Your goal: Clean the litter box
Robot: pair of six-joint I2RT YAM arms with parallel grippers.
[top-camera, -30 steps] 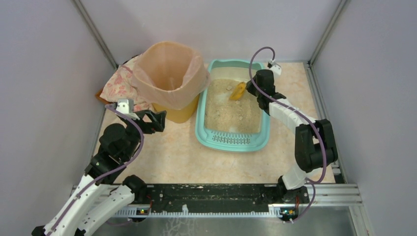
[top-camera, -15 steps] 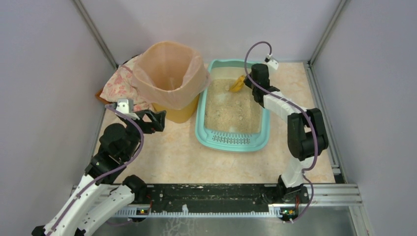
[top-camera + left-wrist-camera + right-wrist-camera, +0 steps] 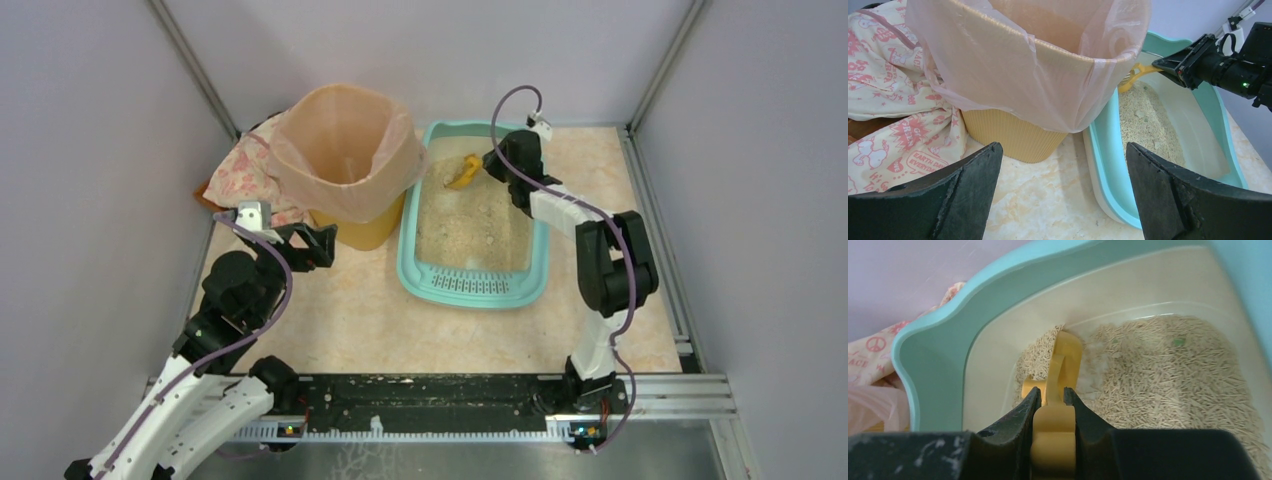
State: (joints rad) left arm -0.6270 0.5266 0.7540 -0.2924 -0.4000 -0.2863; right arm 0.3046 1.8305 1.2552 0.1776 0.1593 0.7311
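at the far left a patterned cloth (image 3: pixel 232 172) is seen on the desk (image 3: pixel 350 320), tucked against a yellow bin (image 3: pixel 362 228) lined with a peach bag. the left gripper (image 3: pixel 318 247) is held spread wide near the bin, with nothing between its fingers. the litter box (image 3: pixel 405 262), filled with beige litter, is set just right of the bin. a yellow scoop (image 3: pixel 463 172) is pinched by its handle in the right gripper (image 3: pixel 487 161), with its head in the litter at the box's far end.

Lab test cell, plain walls (image 3: pixel 80 150), aluminium rail (image 3: pixel 680 395), marbled tabletop (image 3: pixel 360 320)
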